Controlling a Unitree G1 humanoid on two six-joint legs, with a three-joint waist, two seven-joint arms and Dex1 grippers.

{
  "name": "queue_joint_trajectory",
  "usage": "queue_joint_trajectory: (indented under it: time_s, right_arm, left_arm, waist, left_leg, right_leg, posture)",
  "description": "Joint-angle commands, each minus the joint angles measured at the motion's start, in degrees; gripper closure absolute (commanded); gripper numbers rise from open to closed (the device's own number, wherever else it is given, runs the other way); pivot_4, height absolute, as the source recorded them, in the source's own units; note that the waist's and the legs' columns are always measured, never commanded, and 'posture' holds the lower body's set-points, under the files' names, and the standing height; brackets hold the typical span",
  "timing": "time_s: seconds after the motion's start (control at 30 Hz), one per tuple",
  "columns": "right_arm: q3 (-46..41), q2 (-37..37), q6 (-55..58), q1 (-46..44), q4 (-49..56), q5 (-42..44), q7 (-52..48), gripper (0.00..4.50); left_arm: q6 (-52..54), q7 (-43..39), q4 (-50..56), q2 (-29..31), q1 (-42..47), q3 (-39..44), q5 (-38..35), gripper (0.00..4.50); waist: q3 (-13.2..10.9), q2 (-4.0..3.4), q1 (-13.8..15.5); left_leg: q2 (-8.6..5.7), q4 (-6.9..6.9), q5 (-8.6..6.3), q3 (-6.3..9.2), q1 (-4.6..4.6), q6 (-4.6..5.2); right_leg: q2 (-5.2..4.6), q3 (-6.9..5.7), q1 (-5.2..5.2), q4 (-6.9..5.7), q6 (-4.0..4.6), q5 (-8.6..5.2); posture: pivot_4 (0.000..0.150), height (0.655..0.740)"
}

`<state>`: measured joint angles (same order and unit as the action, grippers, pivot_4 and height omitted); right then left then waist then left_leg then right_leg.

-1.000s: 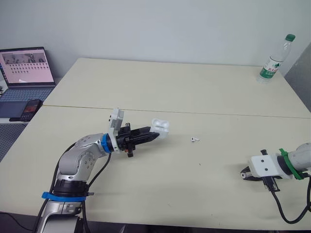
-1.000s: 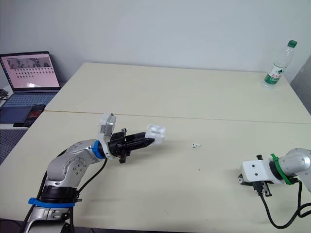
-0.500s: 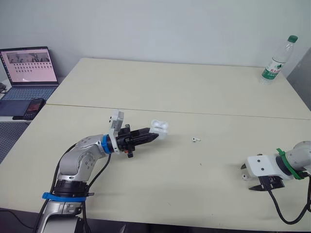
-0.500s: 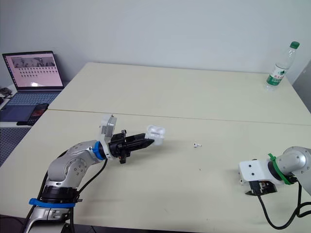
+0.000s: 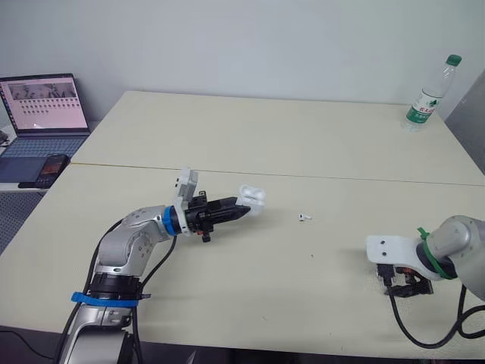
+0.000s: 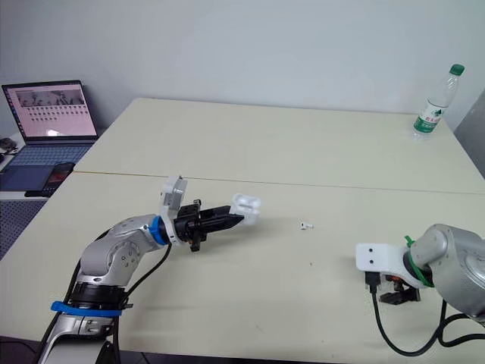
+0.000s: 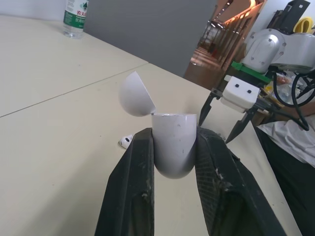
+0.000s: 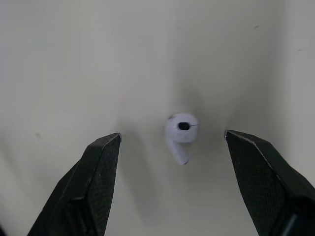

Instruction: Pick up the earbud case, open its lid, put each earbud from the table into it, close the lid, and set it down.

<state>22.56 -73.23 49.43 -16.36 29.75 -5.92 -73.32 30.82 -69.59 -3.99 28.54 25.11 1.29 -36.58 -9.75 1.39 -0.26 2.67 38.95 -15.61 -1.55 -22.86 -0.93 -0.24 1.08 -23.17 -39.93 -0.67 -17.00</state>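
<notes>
Counting one case (image 5: 252,199); two earbuds (image 5: 305,218).

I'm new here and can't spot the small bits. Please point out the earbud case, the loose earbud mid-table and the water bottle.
earbud case (image 7: 172,147): left wrist view, on its rounded body.
loose earbud (image 5: 305,218): left eye view, on its white body.
water bottle (image 5: 429,92): left eye view, on its clear middle.

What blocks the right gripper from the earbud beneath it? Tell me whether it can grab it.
Probably yes. The right gripper is open, its fingers either side of the earbud lying on the bare table, with nothing between them.
</notes>
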Motion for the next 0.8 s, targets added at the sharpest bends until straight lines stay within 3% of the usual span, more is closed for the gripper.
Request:
queue_joint_trajectory:
  time_s: [0.03,0.27,0.37,0.6,0.8]
  right_arm:
    - [0.7,0.4,1.4,-1.7,0.3,-1.2,0.3,0.99]
    - [2.4,0.6,3.5,-3.2,1.3,-0.4,-0.6,0.99]
    - [2.7,1.1,5.1,-3.7,2.0,0.5,-0.9,1.56]
    - [3.5,0.5,6.3,-4.4,2.7,0.8,-1.2,4.08]
    - [3.1,0.3,6.7,-4.4,3.0,1.0,-0.9,4.10]
  left_arm:
    - [-0.7,-0.4,1.9,0.1,0.6,0.1,-0.2,3.74]
    - [-0.6,-0.1,2.4,0.5,-0.1,0.2,-0.1,3.74]
    - [-0.6,0.1,2.7,0.6,-0.4,0.2,-0.1,3.74]
    - [0.0,0.7,3.6,0.5,-1.1,0.6,-0.7,3.74]
    - [0.3,0.9,4.0,0.5,-1.4,0.7,-0.9,3.74]
  waist:
    - [0.0,0.00,0.0]
    - [0.0,0.00,0.0]
    - [0.0,0.00,0.0]
    - [0.0,0.00,0.0]
    - [0.0,0.00,0.0]
  left_leg:
    - [0.00,0.00,0.00,0.01,-0.01,0.00]
    - [0.00,0.00,0.00,0.01,-0.01,0.00]
    - [0.01,0.00,0.00,0.00,0.00,0.00]
    - [0.00,0.00,0.00,0.01,-0.01,0.00]
    - [0.00,0.00,0.00,0.02,-0.01,0.00]
  right_leg:
    - [0.00,-0.02,0.00,0.00,0.00,0.00]
    - [0.00,-0.01,0.00,0.00,0.00,0.00]
    - [0.00,-0.01,0.00,0.00,0.00,0.00]
    - [0.00,-0.01,0.00,0.01,0.00,0.00]
    - [0.00,-0.02,0.00,0.01,0.00,0.00]
  posture:
    - [0.150,0.7362]
    - [0.150,0.7362]
    - [0.150,0.7362]
    - [0.150,0.7362]
    - [0.150,0.7362]
